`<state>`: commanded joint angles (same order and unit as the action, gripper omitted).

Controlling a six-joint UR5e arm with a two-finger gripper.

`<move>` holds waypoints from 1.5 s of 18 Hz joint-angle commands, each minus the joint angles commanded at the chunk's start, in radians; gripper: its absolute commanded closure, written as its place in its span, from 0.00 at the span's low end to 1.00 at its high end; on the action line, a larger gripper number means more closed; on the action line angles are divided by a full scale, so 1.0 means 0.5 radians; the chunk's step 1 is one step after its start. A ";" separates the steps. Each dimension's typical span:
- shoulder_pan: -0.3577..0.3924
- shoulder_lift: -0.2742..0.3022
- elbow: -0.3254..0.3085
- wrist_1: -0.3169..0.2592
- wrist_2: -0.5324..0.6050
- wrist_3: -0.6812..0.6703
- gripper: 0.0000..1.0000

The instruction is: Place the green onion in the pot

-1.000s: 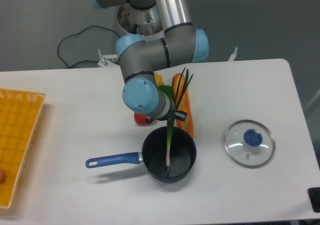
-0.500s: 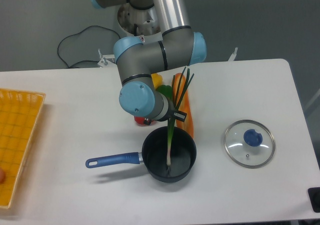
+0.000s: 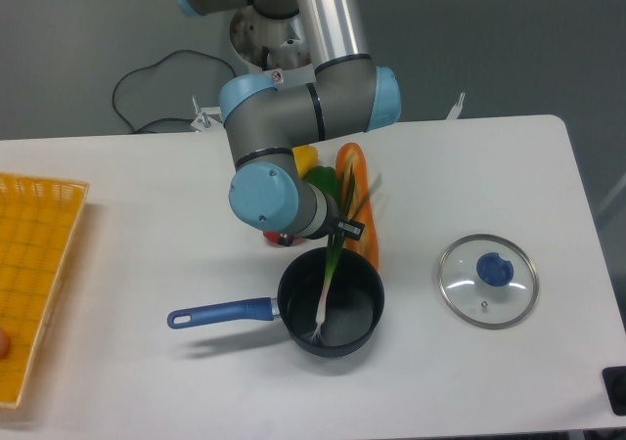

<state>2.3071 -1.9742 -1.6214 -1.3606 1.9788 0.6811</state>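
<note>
Since a second ago your arm has shifted slightly left and the onion (image 3: 331, 272) has dropped lower, its white end now resting on the floor of the pot (image 3: 331, 303) at lower centre, leaves leaning on the rim toward the baguette (image 3: 360, 200). Your gripper (image 3: 337, 227) is hidden behind the wrist; you can't tell how its jaws stand. The lid (image 3: 488, 280) lies at right.

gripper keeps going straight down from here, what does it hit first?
Most likely the pot: the gripper hangs over its far rim, green onion already leaning inside. Depth is unclear from this one view, so it could instead meet the baguette just behind.
</note>
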 joint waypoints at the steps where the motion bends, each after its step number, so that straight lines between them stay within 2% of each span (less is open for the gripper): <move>1: 0.000 0.000 0.000 0.000 0.000 0.000 0.23; 6: 0.000 0.003 0.000 0.006 -0.003 0.000 0.20; 7: 0.000 0.003 0.003 0.006 -0.003 0.003 0.17; 9: 0.000 0.015 0.003 0.009 -0.027 0.006 0.00; 13: 0.009 0.061 0.006 0.027 -0.128 0.003 0.00; 14: 0.018 0.083 0.009 0.067 -0.177 0.000 0.00; 16: 0.025 0.089 0.012 0.275 -0.279 -0.015 0.00; 17: 0.028 0.092 0.012 0.322 -0.322 -0.018 0.00; 22: 0.000 0.138 0.012 0.432 -0.353 0.003 0.00; 27: 0.034 0.193 0.015 0.436 -0.439 0.024 0.00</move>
<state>2.3239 -1.8776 -1.6138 -1.1428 1.7595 0.6933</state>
